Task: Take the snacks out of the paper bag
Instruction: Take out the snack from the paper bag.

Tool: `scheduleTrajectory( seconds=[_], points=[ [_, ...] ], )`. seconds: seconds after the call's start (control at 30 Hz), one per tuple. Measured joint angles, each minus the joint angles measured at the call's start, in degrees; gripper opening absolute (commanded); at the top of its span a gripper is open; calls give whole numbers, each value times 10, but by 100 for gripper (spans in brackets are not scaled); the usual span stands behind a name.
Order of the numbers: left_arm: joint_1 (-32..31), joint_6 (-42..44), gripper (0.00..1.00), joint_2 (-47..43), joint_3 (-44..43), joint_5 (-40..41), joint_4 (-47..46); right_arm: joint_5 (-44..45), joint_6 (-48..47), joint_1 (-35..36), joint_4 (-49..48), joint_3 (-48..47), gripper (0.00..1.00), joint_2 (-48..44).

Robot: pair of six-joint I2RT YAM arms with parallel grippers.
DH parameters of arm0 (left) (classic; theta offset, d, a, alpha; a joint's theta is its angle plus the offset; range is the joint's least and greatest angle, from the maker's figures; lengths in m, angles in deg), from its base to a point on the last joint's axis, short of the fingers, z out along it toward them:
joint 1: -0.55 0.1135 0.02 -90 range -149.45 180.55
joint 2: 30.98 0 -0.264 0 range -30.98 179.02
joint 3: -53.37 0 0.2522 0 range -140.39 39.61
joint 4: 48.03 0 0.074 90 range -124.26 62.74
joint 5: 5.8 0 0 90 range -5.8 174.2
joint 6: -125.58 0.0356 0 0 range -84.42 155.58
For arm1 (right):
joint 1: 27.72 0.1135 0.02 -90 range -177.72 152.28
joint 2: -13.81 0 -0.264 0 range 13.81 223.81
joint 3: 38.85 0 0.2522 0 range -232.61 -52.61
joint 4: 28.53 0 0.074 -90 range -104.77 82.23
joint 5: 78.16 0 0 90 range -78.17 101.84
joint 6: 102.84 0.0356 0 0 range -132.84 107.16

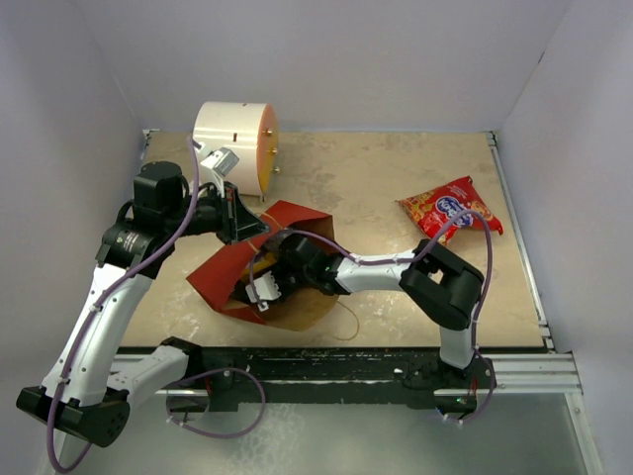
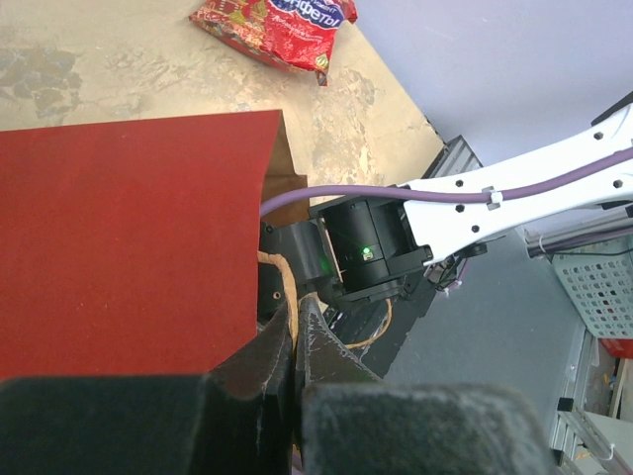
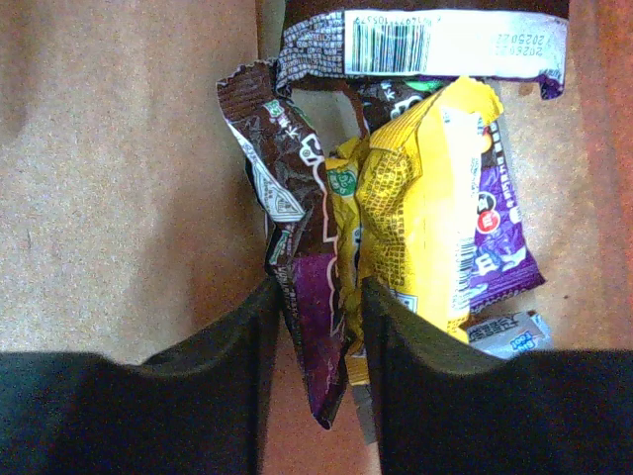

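a: our left claw (image 2: 297, 317) is pinched shut on the paper bag (image 2: 129, 237) by its string handle; if it slips, the mouth folds onto us.
b: inside, our right claw (image 3: 318, 327) grips the brown packet (image 3: 297, 228); the yellow packet (image 3: 415, 198) may drag along and drop. the red bag (image 1: 450, 210) lies out, far right.

Red paper bag (image 1: 216, 280) lies tipped over, mouth open, centre-left of the frame. Red snack bag (image 1: 450, 210) lies flat at upper right. Crinkled yellow-purple packet (image 3: 420, 198) and brown-purple packet (image 3: 295, 228) sit inside.
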Motion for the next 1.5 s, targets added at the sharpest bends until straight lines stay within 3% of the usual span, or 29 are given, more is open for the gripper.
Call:
scheduleTrajectory(
  seconds=[0.23,0.33,0.5,0.97,1.27,1.5],
  points=[
    [0,-2,0,-5,0,21,2,-3,11,0,-9,0,7,0],
    [0,-2,0,-13,0,36,3,-2,18,0,-7,0,1,-5],
    [0,12,0,-19,-1,57,10,2,37,0,6,7,0,-54],
    [0,-6,0,5,-36,84,27,18,140,0,87,80,0,-337],
    [0,-22,0,4,-49,110,43,149,331,0,158,80,0,-482],
    [0,-38,0,2,-49,189,64,330,508,0,249,42,0,-590]
  ],
)
